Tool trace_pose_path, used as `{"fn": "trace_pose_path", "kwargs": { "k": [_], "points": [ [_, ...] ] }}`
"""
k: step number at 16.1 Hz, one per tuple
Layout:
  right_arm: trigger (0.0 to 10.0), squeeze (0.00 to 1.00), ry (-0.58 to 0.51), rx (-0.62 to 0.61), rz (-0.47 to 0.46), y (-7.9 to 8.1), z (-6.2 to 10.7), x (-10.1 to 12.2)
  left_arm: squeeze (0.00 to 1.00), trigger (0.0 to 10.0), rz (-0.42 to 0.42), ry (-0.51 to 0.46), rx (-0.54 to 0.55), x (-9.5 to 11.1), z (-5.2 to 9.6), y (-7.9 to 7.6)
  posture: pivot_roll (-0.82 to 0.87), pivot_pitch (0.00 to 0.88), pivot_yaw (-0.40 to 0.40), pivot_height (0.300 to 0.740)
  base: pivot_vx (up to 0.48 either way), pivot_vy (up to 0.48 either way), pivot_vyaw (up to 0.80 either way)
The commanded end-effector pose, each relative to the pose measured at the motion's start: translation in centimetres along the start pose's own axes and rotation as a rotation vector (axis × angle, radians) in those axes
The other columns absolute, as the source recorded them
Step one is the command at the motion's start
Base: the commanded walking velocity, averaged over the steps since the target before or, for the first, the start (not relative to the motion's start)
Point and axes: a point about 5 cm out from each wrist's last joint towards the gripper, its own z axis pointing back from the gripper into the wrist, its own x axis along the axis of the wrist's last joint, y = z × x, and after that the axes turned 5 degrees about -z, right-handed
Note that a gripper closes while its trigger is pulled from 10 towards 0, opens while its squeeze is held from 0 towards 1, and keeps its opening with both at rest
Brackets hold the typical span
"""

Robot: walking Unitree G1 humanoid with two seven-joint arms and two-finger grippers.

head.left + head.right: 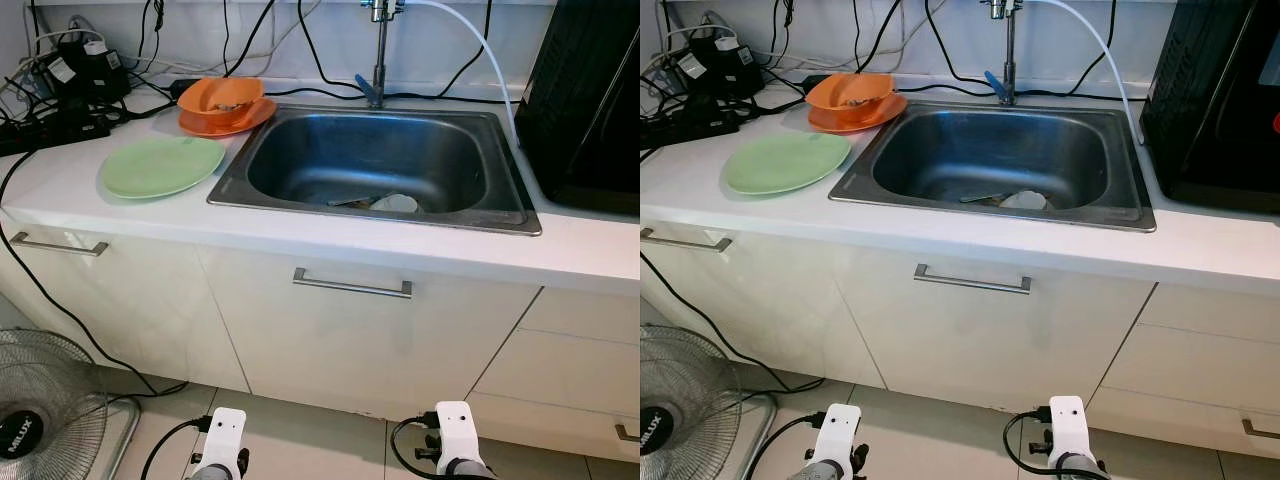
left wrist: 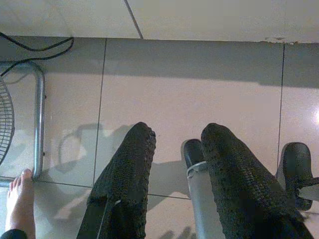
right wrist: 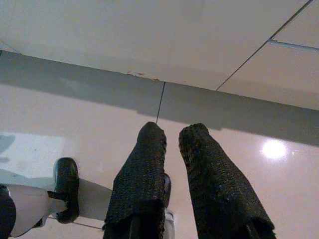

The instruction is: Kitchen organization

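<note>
A pale green plate (image 1: 161, 165) lies on the white counter (image 1: 330, 240) left of the steel sink (image 1: 380, 160). Behind it an orange bowl (image 1: 221, 99) sits on an orange plate (image 1: 215, 124). In the sink lie a white dish (image 1: 395, 203) and some cutlery. Both arms hang low in front of the cabinet, far below the counter. My left gripper (image 2: 178, 135) points at the floor tiles, open and empty. My right gripper (image 3: 173, 130) also points at the floor, its fingers a narrow gap apart with nothing between them.
A faucet (image 1: 377, 60) with a white hose stands behind the sink. A black appliance (image 1: 585, 100) fills the counter's right end; power strips and cables (image 1: 60, 90) crowd the back left. A floor fan (image 1: 45, 415) stands at lower left, and a person's bare foot (image 2: 20, 201) is beside it.
</note>
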Motion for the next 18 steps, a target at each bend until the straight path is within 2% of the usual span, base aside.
{"fn": "trace_pose_path", "kwargs": {
  "k": [1, 18],
  "points": [
    [10.0, 0.00, 0.022, 0.005, -0.002, 0.27, 0.08, -0.57, 0.00, 10.0, -0.006, 0.011, 0.013, -0.36, 0.06, 0.34, 0.05, 0.000, 0.065, 0.740, 0.000, 0.000, 0.00],
    [10.0, 0.00, 0.024, 0.004, 0.000, 0.20, 0.11, -0.68, 0.00, 10.0, -0.009, 0.011, 0.012, -0.39, 0.07, 0.27, 0.04, 0.000, 0.065, 0.740, 0.000, 0.000, 0.00]
  ]
}}
